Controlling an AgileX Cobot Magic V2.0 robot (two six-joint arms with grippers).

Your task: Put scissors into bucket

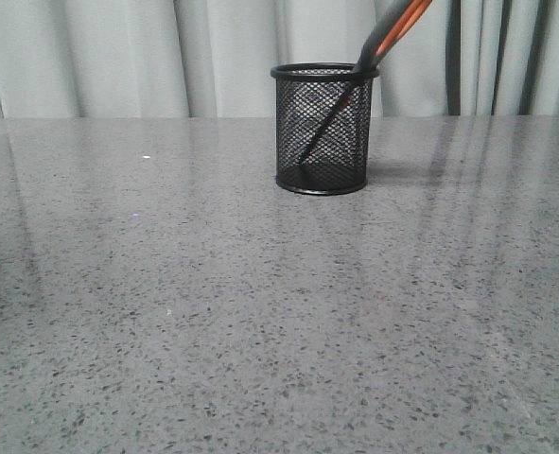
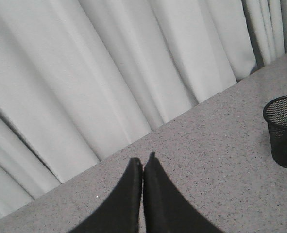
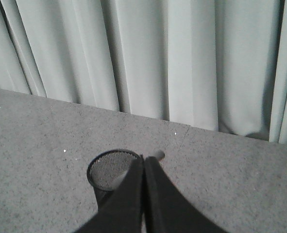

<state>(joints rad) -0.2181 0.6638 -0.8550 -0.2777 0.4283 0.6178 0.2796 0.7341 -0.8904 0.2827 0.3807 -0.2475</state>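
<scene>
The bucket (image 1: 303, 142) is a black mesh cup standing upright on the grey table. The scissors (image 1: 393, 33) stand in it, blades down. Their grey and orange handles lean over the rim and run out of the top of the front view. My right gripper (image 3: 144, 158) is shut, above the bucket (image 3: 107, 167). A grey tip of the scissors (image 3: 158, 155) shows past its fingers; I see nothing between them. My left gripper (image 2: 143, 158) is shut and empty over bare table, the bucket (image 2: 284, 131) off to one side. Neither gripper shows in the front view.
The speckled grey table (image 1: 260, 312) ends at a pale curtain (image 1: 118, 57) along its far edge.
</scene>
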